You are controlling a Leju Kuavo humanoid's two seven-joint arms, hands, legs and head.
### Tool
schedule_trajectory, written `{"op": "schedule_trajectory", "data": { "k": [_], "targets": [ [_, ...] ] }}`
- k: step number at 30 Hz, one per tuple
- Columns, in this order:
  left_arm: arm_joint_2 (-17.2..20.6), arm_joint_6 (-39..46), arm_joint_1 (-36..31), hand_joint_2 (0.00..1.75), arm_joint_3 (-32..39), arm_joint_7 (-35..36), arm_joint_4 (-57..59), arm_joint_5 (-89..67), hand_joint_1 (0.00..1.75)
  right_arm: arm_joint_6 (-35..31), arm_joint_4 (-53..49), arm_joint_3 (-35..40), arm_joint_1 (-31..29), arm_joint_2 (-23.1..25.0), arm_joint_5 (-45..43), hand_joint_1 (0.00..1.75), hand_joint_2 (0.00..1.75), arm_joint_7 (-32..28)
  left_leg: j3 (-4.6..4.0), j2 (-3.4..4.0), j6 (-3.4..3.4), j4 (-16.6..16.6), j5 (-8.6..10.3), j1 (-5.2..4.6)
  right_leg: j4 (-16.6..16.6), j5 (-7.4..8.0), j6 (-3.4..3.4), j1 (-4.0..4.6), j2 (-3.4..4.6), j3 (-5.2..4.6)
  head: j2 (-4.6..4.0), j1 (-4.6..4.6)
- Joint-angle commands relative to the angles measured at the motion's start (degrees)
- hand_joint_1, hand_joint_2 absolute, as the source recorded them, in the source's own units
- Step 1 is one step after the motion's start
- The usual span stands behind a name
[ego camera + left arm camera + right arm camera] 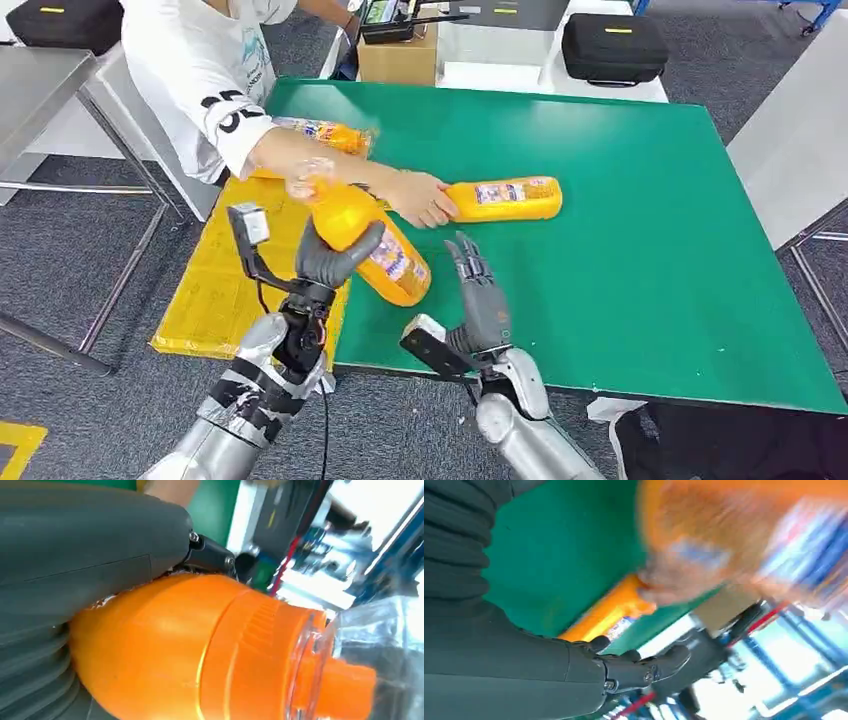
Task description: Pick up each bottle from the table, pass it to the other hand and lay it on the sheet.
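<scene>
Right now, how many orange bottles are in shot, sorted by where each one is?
Held in the robot's left hand: 1 orange bottle
Lying on the green table, under a person's hand: 1
By the person's forearm, at the table's far left edge: 2
Total: 4 bottles

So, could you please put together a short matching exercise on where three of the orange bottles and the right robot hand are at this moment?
Things:
1. bottle with the clear cap
2. bottle out on the green table
3. bottle behind the person's forearm
4. right robot hand

States:
A. touched by a person's hand
B. holding nothing, fingers extended
C. gripped by the left robot hand
D. lying near the table's far left edge

Pairs: 1-C, 2-A, 3-D, 4-B
</scene>
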Motion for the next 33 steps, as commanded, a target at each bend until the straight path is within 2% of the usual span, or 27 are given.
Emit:
{"op": "schedule_trajectory", "data": {
  "k": [1, 9, 12, 13, 14, 16, 17, 18, 20, 21, 22, 24, 33],
  "targets": [
    [0.6, 0.7, -0.1, 1.75, 7.1, 0.0, -2.0, 1.5, 1.75, 1.9, -5.8, -5.8, 2.2, -0.9, -4.0, 0.00, 1.75, -1.7, 0.21, 0.07, -0.06, 0.0, -0.11, 0.04, 0.0, -0.09, -0.10, 0.05, 0.01, 0.21, 0.00, 0.00],
    [1.7, 3.0, -0.4, 1.75, 8.1, -2.1, -1.0, -1.4, 1.75, 1.8, -8.5, -9.2, 3.8, -0.6, -6.6, 0.00, 1.75, -2.4, 0.28, 0.08, -0.09, 0.0, -0.13, 0.04, 0.0, -0.11, -0.13, 0.06, 0.01, 0.28, 0.00, 0.00],
    [6.4, 15.8, -1.4, 1.75, 4.4, -10.0, 0.9, -23.8, 1.75, 1.6, -13.6, -11.8, 6.3, -0.8, -8.6, 0.00, 1.75, -3.0, 0.37, 0.08, -0.11, 0.0, -0.17, 0.05, 0.0, -0.15, -0.16, 0.07, 0.01, 0.36, 0.00, 0.02],
    [7.2, 15.9, -1.5, 1.75, 4.9, -8.3, 2.0, -28.0, 1.75, 2.0, -15.7, -12.5, 7.1, -1.0, -8.2, 0.00, 1.75, -2.8, 0.23, 0.04, -0.08, 0.0, -0.09, 0.01, 0.0, -0.10, -0.12, 0.03, -0.01, 0.21, 0.00, 0.00],
    [8.7, 22.3, -1.8, 1.75, 4.3, -9.5, 3.9, -39.6, 1.75, 2.4, -18.8, -13.9, 8.3, -1.0, -8.5, 0.00, 1.75, -2.6, 0.31, 0.07, -0.10, 0.0, -0.13, 0.01, 0.0, -0.14, -0.15, 0.04, 0.00, 0.28, 0.00, 0.02],
    [10.0, 26.8, -2.0, 1.75, 5.7, -9.0, 7.1, -50.7, 1.75, 3.4, -23.0, -15.5, 9.7, -1.2, -8.6, 0.00, 1.75, -2.1, 0.61, 0.14, -0.17, 0.0, -0.28, 0.09, 0.0, -0.26, -0.25, 0.13, 0.02, 0.59, 0.00, 0.00],
    [10.2, 26.7, -2.0, 1.75, 7.7, -8.6, 9.0, -53.1, 1.75, 4.3, -25.8, -16.6, 10.8, -1.5, -9.6, 0.00, 1.75, -1.8, 0.28, 0.06, -0.09, -0.1, -0.09, 0.00, 0.0, -0.11, -0.13, 0.02, -0.01, 0.24, 0.00, 0.00],
    [10.6, 27.7, -1.7, 1.75, 9.1, -8.9, 10.0, -54.8, 1.75, 4.4, -27.6, -17.3, 11.5, -1.6, -10.1, 0.00, 1.75, -2.0, 0.53, 0.11, -0.15, -0.1, -0.19, 0.04, 0.0, -0.21, -0.21, 0.07, 0.01, 0.46, 0.00, -0.02],
    [10.4, 26.0, -0.9, 1.75, 13.6, -10.5, 11.0, -52.8, 1.75, 4.5, -31.5, -19.0, 13.3, -2.0, -11.7, 0.00, 1.75, -2.4, 0.69, 0.10, -0.16, -0.1, -0.25, 0.07, -0.1, -0.26, -0.24, 0.10, -0.02, 0.63, 0.00, 0.02],
    [10.0, 24.4, -0.4, 1.75, 15.7, -11.6, 10.3, -50.2, 1.75, 4.7, -32.9, -19.7, 14.0, -2.0, -12.7, 0.00, 1.75, -2.6, 0.33, 0.11, -0.07, -0.1, -0.13, 0.03, 0.0, -0.12, -0.13, 0.04, 0.06, 0.27, 0.00, 0.02],
    [9.3, 21.3, 0.3, 1.75, 18.1, -12.1, 9.3, -46.2, 1.75, 4.5, -33.9, -20.2, 14.6, -2.2, -12.7, 0.00, 1.75, -2.6, 0.68, 0.22, -0.14, 0.0, -0.31, 0.10, 0.0, -0.27, -0.24, 0.12, 0.12, 0.61, 0.00, -0.02],
    [8.6, 19.3, 1.7, 1.75, 20.6, -12.6, 6.2, -42.9, 1.75, 4.8, -35.5, -21.2, 15.8, -2.1, -14.1, 0.00, 1.75, -2.5, 0.30, 0.18, -0.07, 0.0, -0.17, 0.07, 0.0, -0.14, -0.12, 0.08, 0.06, 0.26, 0.00, 0.02],
    [8.6, 20.1, 2.4, 1.75, 20.7, -12.1, 3.7, -44.6, 1.75, 5.2, -35.4, -21.7, 16.1, -1.8, -14.8, 0.00, 1.75, -2.9, 0.21, 0.10, -0.07, 0.0, -0.12, 0.05, 0.0, -0.12, -0.13, 0.06, 0.01, 0.19, 0.00, 0.02]
  ]
}}
